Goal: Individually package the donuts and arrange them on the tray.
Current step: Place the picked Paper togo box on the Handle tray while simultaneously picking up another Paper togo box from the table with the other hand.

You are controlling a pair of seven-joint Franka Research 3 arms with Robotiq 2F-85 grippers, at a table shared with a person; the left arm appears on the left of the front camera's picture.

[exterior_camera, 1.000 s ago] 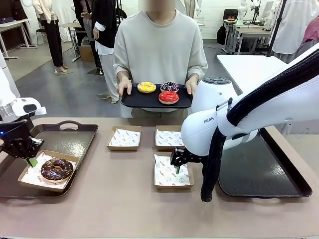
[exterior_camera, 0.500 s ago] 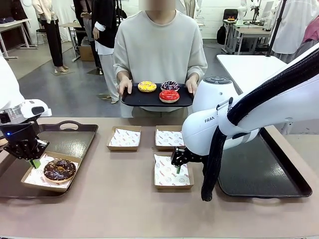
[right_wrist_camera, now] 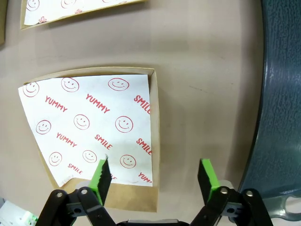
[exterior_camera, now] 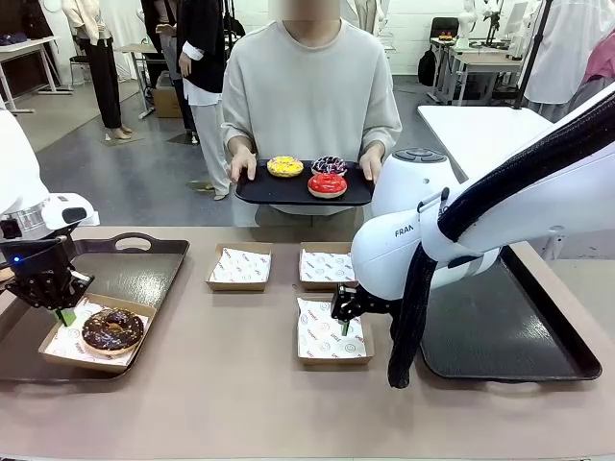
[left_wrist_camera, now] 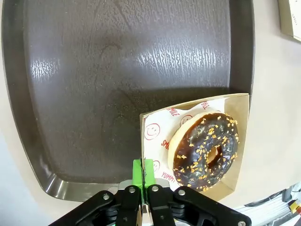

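Green-padded right gripper (right_wrist_camera: pixel 154 173) gapes; straddles box (right_wrist_camera: pixel 155 117) (its wall).

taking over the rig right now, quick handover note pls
Left gripper: pads close together at the edge of the chocolate donut's box on the left tray; gripping or released, cannot tell.
Right gripper: open over the near empty box's edge.
Done: chocolate donut boxed, on tray.
Left: yellow donut, purple donut, red donut on the person's tray; three boxes empty.
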